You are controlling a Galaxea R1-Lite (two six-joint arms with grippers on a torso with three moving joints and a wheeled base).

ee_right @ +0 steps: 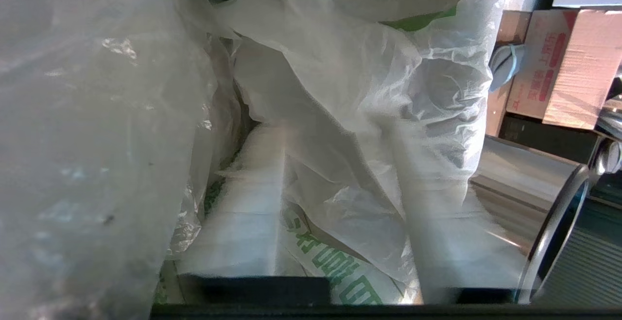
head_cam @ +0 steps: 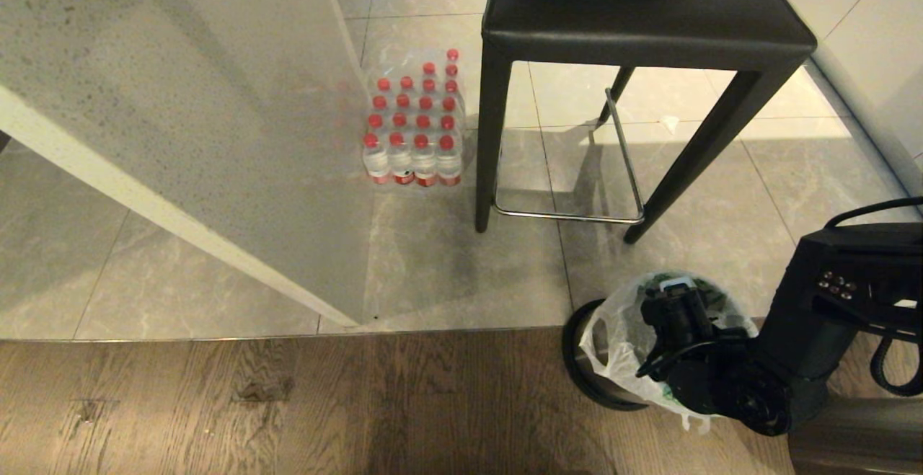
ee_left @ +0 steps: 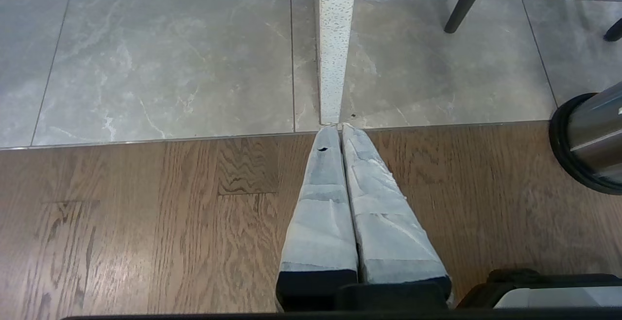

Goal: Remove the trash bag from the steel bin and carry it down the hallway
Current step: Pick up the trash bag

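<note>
1 right tool (head_cam: 674, 309), fingers part-closed w/ trash bag (ee_right: 350, 116) bunched between, over steel bin (head_cam: 577, 360).

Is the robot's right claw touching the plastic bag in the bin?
Touching. In the right wrist view, both fingers of the right gripper are pressed into the trash bag.

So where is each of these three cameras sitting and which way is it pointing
Head: high on the robot, looking down at the floor, the stool, bottled water pack and steel bin; the right arm reaches into the trash bag.
Left wrist: behind the left hand, low and aimed along the floor; its padded fingers show, pressed together.
Right wrist: behind the right hand, buried in the trash bag beside the steel bin.
Shared: the steel bin appears in all three.
</note>
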